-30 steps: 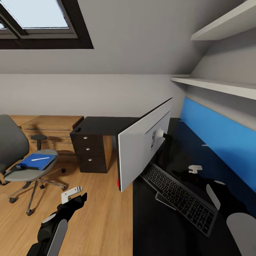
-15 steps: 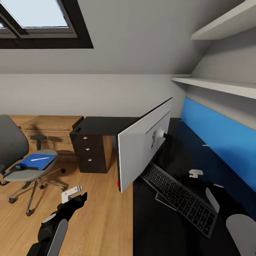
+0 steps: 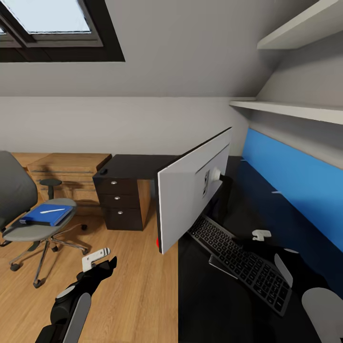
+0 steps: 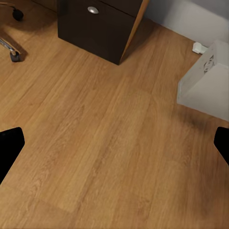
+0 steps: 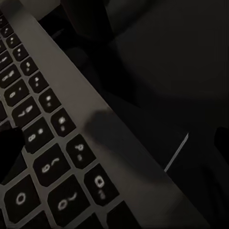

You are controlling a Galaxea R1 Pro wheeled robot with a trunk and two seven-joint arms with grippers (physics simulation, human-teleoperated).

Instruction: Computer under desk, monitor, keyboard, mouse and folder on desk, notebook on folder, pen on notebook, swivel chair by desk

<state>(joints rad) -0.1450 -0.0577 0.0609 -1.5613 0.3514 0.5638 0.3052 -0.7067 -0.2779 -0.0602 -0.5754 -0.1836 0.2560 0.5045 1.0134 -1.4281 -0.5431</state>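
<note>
The monitor (image 3: pixel 188 197) stands on the black desk (image 3: pixel 209 309) with its silvery back toward me and a red light at its lower corner. Behind it on the desk lies the keyboard (image 3: pixel 243 264). My right gripper (image 3: pixel 261 238) hovers open just above the keyboard's (image 5: pixel 43 143) far edge. A small dark mouse (image 3: pixel 103 170) sits on the desk corner over the drawers. On the swivel chair (image 3: pixel 26 231) lies the blue folder (image 3: pixel 45 216) with the white pen (image 3: pixel 52 210) on it. My left gripper (image 3: pixel 97 261) hangs open over the floor (image 4: pixel 114 145). The pale grey computer (image 4: pixel 207 86) stands under the desk.
A black three-drawer unit (image 3: pixel 119 202) carries the desk's left end, with a low oak dresser (image 3: pixel 66 166) beyond it. The blue back panel (image 3: pixel 295 181) and white wall shelves (image 3: pixel 290 112) bound the desk on the right. Wood plank floor (image 3: pixel 128 295) lies between me and the chair.
My right gripper has sunk slightly toward the keyboard. The view has shifted a little. The left arm has kept still.
</note>
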